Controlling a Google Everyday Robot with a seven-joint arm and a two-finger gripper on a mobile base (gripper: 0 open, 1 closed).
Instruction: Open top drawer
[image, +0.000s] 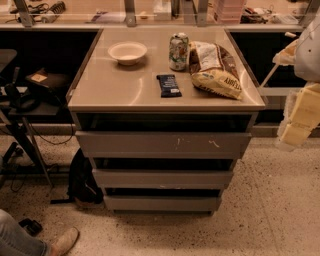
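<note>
under bench (125, 92), top drawer (162, 144): stiff metal, slick flat scuffed front, no handle; likely hook upper lip at dark gap. end effector (299, 120) far right, well apart; open.

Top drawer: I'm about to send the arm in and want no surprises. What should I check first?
1. Wide grey metal top drawer front in view, unblocked: ok.
2. Dark gap above its handleless front: ok.
3. End effector at the drawer: not ok; it hangs off to the drawer's right, apart from it.
4. Person's tan shoe, lower left, out of the drawer's path: ok.
5. Dark wrapped bar on the steel countertop, back from the front edge: ok.
</note>
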